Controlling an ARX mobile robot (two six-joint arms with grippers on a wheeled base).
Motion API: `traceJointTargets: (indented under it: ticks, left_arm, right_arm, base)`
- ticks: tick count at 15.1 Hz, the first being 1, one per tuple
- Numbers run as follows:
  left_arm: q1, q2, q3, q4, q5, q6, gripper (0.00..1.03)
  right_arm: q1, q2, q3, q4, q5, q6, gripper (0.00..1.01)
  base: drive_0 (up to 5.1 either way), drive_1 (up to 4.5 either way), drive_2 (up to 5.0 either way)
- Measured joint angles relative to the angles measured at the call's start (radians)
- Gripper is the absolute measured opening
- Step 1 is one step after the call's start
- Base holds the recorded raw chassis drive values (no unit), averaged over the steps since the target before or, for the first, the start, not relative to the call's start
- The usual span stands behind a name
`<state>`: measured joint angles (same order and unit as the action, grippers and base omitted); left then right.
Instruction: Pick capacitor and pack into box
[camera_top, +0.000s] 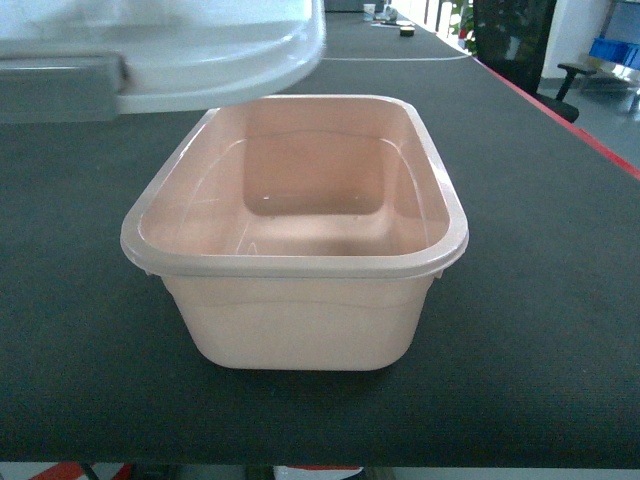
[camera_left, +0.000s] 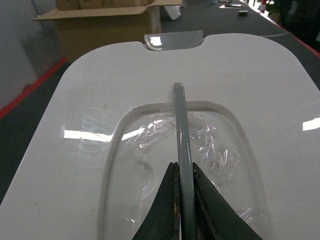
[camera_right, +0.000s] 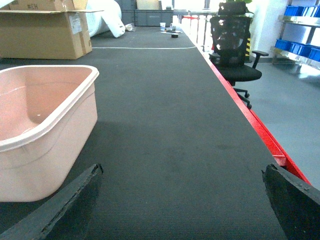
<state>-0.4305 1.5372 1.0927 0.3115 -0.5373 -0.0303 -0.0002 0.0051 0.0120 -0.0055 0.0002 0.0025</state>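
Nearest, the left gripper is clenched on the lid's clear handle, holding it lifted above and to the left of the box. The box is open and looks empty. Right gripper hangs released just beside it. No capacitor anywhere in view; presumably small, rigid, light: pinch its sides.

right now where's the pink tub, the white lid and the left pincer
pink tub (camera_top: 300, 265): head view, on the near rim.
white lid (camera_left: 90, 100): left wrist view, on its flat top left of the handle.
left pincer (camera_left: 184, 187): left wrist view, between the tips shut on the clear handle.
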Motion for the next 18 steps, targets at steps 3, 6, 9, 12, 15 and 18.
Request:
traceJointTargets:
  ticks: [3, 6, 9, 12, 15, 18]
  left_arm:
    - [-0.118, 0.052, 0.082, -0.082, -0.043, -0.042, 0.02]
    - [-0.179, 0.121, 0.18, -0.166, -0.073, -0.061, 0.02]
    - [-0.179, 0.175, 0.22, -0.2, -0.076, -0.095, 0.02]
    - [-0.174, 0.199, 0.22, -0.214, -0.068, -0.117, 0.02]
    - [-0.175, 0.208, 0.209, -0.205, -0.064, -0.125, 0.02]
    - [-0.169, 0.23, 0.196, -0.177, -0.051, -0.126, 0.02]
  right_arm:
    - [0.0, 0.0, 0.0, 0.0, 0.0, 0.0, 0.98]
    - [0.0, 0.0, 0.0, 0.0, 0.0, 0.0, 0.98]
    - [0.0, 0.0, 0.0, 0.0, 0.0, 0.0, 0.98]
    - [0.0, 0.0, 0.0, 0.0, 0.0, 0.0, 0.98]
    - [0.0, 0.0, 0.0, 0.0, 0.0, 0.0, 0.98]
    - [0.0, 0.0, 0.0, 0.0, 0.0, 0.0, 0.98]
  base:
    - [0.0, 0.0, 0.0]
    - [0.0, 0.0, 0.0]
    - [0.0, 0.0, 0.0]
    - [0.0, 0.0, 0.0]
    - [0.0, 0.0, 0.0]
    - [0.0, 0.0, 0.0]
